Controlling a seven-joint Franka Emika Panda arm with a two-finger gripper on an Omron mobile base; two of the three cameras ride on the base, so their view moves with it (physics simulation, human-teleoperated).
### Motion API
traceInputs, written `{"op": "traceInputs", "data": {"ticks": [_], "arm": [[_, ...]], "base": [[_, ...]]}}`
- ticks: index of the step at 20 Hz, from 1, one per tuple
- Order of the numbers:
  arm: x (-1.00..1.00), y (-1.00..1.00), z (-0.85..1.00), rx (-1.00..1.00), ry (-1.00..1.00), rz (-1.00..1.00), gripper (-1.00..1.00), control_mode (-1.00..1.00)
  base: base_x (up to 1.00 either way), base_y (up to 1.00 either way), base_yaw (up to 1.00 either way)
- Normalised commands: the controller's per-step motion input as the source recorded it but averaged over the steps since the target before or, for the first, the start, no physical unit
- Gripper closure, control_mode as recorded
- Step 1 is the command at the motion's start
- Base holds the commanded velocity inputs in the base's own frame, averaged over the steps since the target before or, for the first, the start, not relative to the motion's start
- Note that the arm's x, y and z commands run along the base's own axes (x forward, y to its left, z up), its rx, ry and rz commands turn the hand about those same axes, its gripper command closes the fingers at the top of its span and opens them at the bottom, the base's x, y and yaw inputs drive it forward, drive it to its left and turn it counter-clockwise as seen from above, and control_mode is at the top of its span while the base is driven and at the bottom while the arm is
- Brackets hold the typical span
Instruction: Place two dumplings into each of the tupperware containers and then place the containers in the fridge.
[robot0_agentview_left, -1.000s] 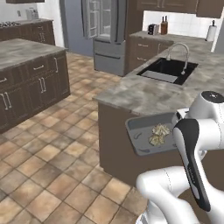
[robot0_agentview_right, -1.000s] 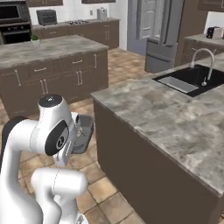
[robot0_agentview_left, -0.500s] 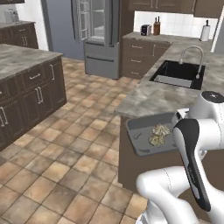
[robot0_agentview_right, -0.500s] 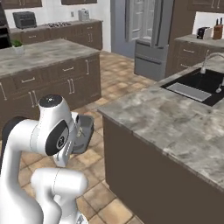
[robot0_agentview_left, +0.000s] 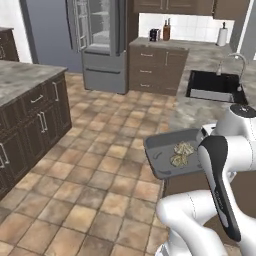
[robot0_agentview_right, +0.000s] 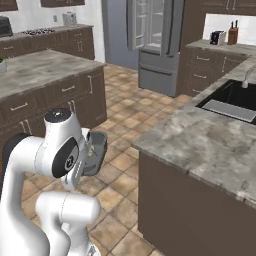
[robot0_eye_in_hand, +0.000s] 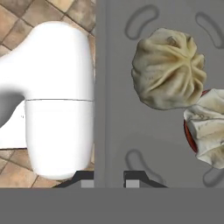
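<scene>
While the claw (robot0_eye_in_hand: 109, 181) is clamped on the tray (robot0_eye_in_hand: 148, 144) rim, two dumplings (robot0_eye_in_hand: 169, 70) sit just beyond it; next, drive to the fridge (robot0_agentview_left: 97, 42).

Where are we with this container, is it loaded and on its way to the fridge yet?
Done: the tupperware container holds two dumplings. In hand: the gripper is clamped on the container's wall, carrying it above the tiled floor. Left: the fridge stands across the room with its doors open, and the container is not yet inside. I can't see any other container from here.

base views flank arm, share fridge (robot0_agentview_left: 97, 37), hand view close
</scene>
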Motion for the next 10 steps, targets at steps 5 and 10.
{"op": "traceInputs", "data": {"ticks": [5,10], "arm": [[0.00,0.00,0.00,0.00,0.00,0.00,1.00,1.00],[0.00,0.00,0.00,0.00,0.00,0.00,1.00,1.00]], "base": [[0.42,1.00,-0.31],[0.74,1.00,-0.27]]}}
